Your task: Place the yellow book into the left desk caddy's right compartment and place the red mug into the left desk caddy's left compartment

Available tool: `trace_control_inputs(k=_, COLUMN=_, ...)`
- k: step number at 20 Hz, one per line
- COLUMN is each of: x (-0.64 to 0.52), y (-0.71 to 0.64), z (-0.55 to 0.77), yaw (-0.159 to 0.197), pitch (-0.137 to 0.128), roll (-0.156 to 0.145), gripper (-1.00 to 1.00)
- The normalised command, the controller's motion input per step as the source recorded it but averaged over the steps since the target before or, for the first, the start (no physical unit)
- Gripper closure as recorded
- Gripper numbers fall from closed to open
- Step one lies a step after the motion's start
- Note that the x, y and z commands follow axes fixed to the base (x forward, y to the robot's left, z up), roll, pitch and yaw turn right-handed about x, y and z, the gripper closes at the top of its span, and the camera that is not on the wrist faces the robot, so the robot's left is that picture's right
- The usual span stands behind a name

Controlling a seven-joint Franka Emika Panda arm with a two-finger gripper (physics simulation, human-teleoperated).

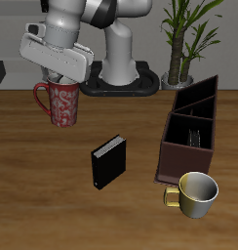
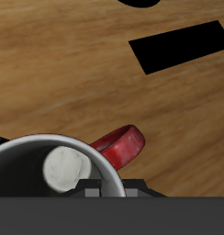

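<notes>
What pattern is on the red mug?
Whitish mottling over red on the red mug; exterior view.

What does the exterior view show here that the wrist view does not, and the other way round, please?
Only the exterior view shows the desk caddy, the gold mug in front of it, the potted plant, the robot's arm, and the mottled outside of the red mug.

Only the wrist view shows the mug's dark inside, with one finger pad down in it.

Both show the red mug under the gripper, its red handle, the black book and the wooden table.
</notes>
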Motion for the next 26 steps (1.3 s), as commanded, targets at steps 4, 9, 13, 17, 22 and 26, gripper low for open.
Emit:
trace_control_inputs(k=4, x=-0.34, y=0.05, z=0.17, yaw=-0.025, pitch=-0.016, roll=0.016, gripper=1.00)
trace_control_inputs(k=9, x=-0.26, y=0.04, z=0.14, yaw=-0.011, pitch=-0.018, roll=0.001, gripper=1.00)
trace_control_inputs(k=13, x=-0.56, y=0.10, z=0.06, yaw=-0.036, pitch=0.013, roll=0.028, gripper=1.00)
trace_control_inputs(k=17, x=-0.39, y=0.15, z=-0.06, yaw=0.003, pitch=-0.034, roll=0.037, gripper=1.00)
trace_control_inputs(k=22, x=-0.31, y=0.18, z=-0.15, yaw=0.015, pitch=-0.049, roll=0.041, gripper=1.00)
trace_control_inputs(k=26, x=-0.24, y=0.18, z=-0.17, yaw=0.017, pitch=-0.059, roll=0.016, gripper=1.00)
